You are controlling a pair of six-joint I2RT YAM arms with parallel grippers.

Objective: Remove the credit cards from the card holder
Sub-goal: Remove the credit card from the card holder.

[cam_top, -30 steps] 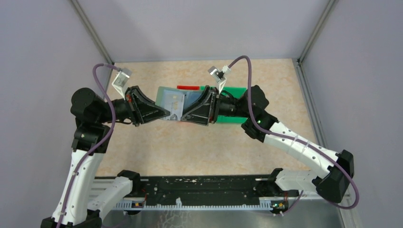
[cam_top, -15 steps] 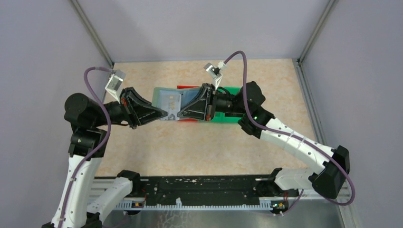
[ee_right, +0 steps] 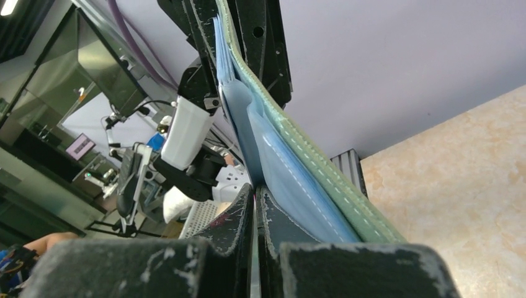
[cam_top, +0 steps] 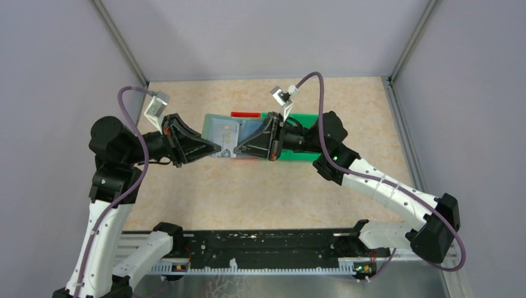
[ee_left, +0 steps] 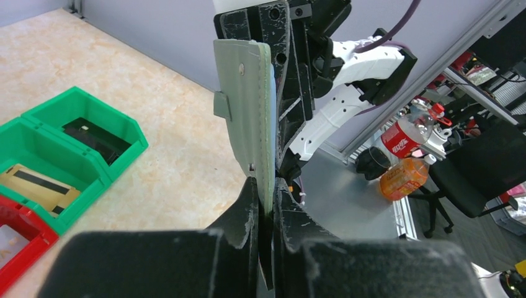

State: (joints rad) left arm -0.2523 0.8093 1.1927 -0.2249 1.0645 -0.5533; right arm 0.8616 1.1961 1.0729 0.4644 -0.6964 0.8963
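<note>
The pale grey-green card holder (cam_top: 218, 127) hangs open above the table, held between my two grippers. My left gripper (cam_top: 218, 148) is shut on its left edge; in the left wrist view the holder (ee_left: 246, 105) stands edge-on between the jaws of that gripper (ee_left: 267, 189), its closing tab pointing left. My right gripper (cam_top: 236, 149) is shut at the holder's right side. In the right wrist view this gripper (ee_right: 255, 194) pinches a thin pale credit card edge beside the blue inner pockets (ee_right: 291, 180). A pale card (cam_top: 228, 132) shows in the holder from above.
Green bins (ee_left: 68, 152) and a red bin (ee_left: 15, 245) sit on the table below; one green bin holds a tan striped card (ee_left: 38, 186), another a dark card (ee_left: 93, 133). From above, the green bin (cam_top: 307, 152) and red bin (cam_top: 247, 114) lie behind the right gripper.
Both grippers and the holder swayed slightly left, then came back right. The left grip is unchanged; the right gripper has closed.
</note>
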